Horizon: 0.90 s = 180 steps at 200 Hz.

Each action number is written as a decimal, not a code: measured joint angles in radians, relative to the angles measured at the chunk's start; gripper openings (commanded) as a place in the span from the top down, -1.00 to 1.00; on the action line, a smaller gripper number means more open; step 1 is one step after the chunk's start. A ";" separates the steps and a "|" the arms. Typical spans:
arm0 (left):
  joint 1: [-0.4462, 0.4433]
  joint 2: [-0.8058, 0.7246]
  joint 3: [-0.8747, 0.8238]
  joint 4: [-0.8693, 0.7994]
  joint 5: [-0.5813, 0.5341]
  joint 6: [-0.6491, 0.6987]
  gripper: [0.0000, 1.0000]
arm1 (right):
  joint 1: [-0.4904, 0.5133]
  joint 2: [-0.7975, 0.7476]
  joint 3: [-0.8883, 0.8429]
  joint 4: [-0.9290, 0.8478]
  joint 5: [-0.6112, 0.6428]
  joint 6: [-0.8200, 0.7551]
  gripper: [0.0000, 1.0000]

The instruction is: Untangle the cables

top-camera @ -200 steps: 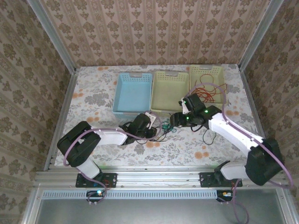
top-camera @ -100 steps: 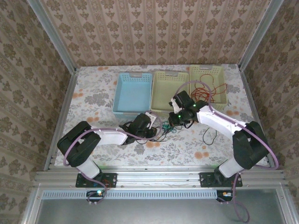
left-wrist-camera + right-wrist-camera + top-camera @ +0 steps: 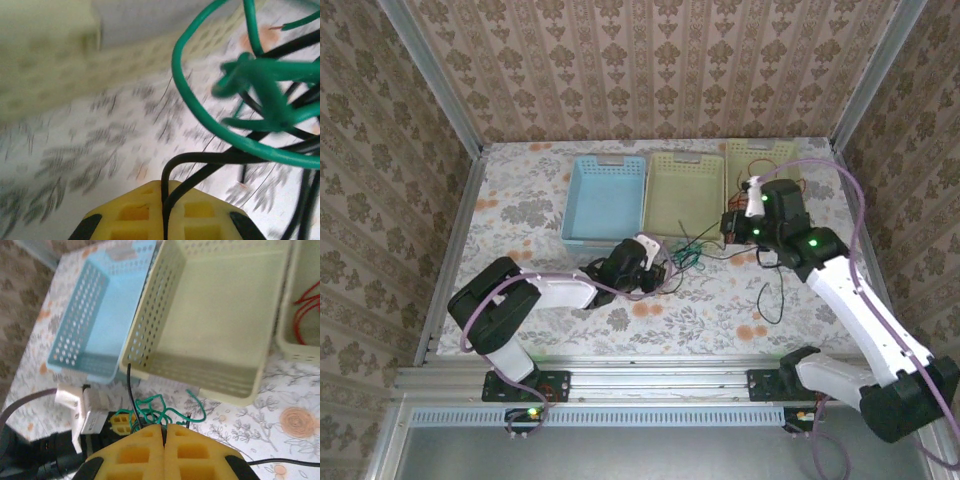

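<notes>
On the flowered table lies a tangle of the green cable (image 3: 685, 256) and the black cable (image 3: 770, 300), just in front of the middle basket. My left gripper (image 3: 660, 270) sits low at the tangle, shut on a doubled strand of black cable (image 3: 172, 170); green cable loops (image 3: 260, 75) hang just ahead of it. My right gripper (image 3: 728, 230) is raised to the right of the tangle, its yellow fingers (image 3: 135, 450) shut with a dark strand of black cable (image 3: 131, 390) pinched in the seam. The red cable (image 3: 305, 310) lies in the right basket.
Three baskets stand in a row at the back: blue (image 3: 570, 205), pale yellow-green (image 3: 685, 195) and another pale one (image 3: 760, 146) on the right. Patterned walls close in the table on three sides. The arms' lavender cables arc over both sides.
My right gripper has shut at the tangle and pulled back to the right and up, drawing cable out with it. The left gripper has shifted slightly up and to the right and kept its grip.
</notes>
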 measured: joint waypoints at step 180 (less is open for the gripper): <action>0.011 -0.144 -0.050 -0.224 0.160 0.053 -0.34 | 0.037 0.082 -0.198 0.102 -0.267 0.021 1.00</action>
